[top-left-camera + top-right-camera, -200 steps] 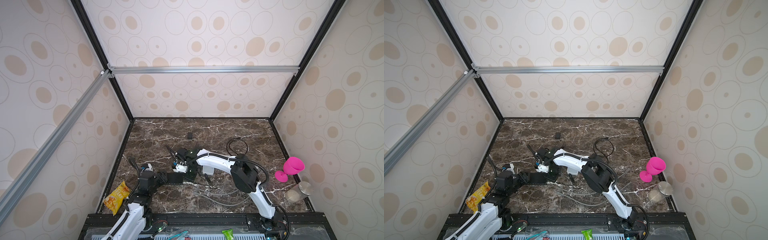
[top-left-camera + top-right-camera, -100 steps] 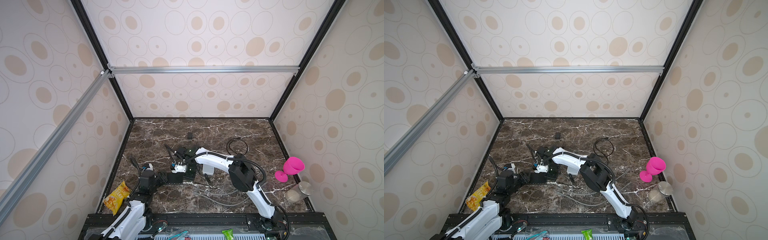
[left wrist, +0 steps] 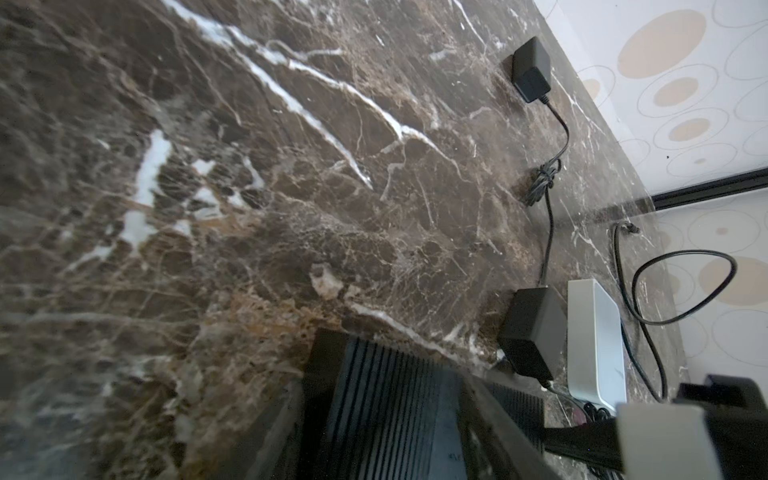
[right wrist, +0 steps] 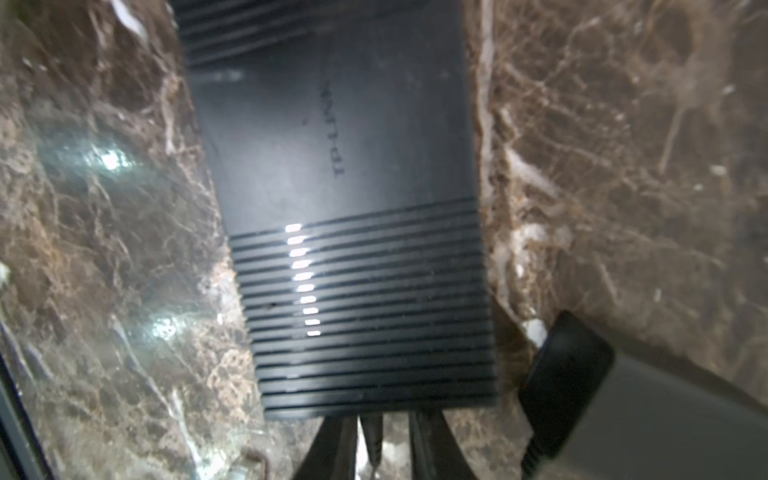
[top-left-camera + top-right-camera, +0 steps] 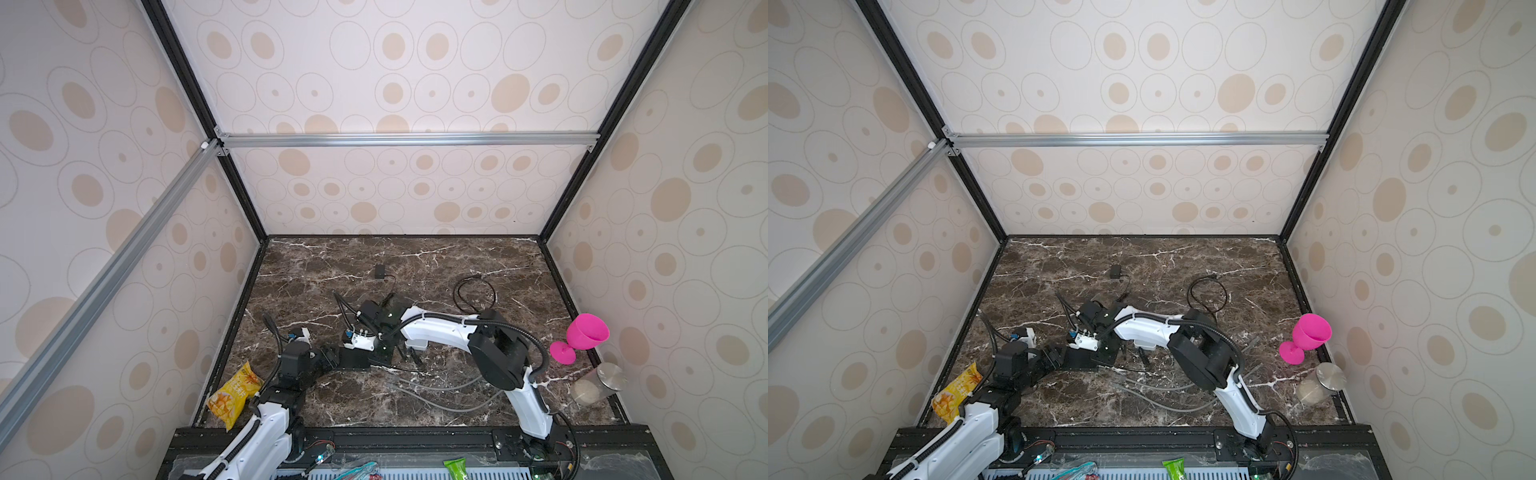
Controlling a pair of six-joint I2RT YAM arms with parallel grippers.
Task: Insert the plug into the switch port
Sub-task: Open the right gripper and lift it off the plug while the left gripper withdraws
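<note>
The switch (image 5: 353, 357) (image 5: 1081, 357) is a flat black ribbed box lying on the marble floor. My left gripper (image 5: 332, 359) (image 3: 390, 432) is shut on its left end, one finger against each long side. At the opposite end face sits the small dark plug (image 4: 372, 436), pushed up against the switch (image 4: 345, 208). My right gripper (image 4: 380, 444) (image 5: 377, 360) straddles it with the jaws parted, and a gap shows on each side of the plug. The port itself is hidden behind the switch's edge.
A white box (image 3: 594, 340) and a black adapter (image 3: 534, 328) lie just beyond the switch. A second adapter (image 5: 379, 272), a looped black cable (image 5: 473, 295) and grey tubes (image 5: 436, 395) lie around. A pink goblet (image 5: 582, 336), a jar (image 5: 598, 382) and a yellow snack bag (image 5: 235, 392) sit near the walls.
My right gripper's jaws have come apart from the plug. The left gripper and the switch have shifted slightly to the right.
</note>
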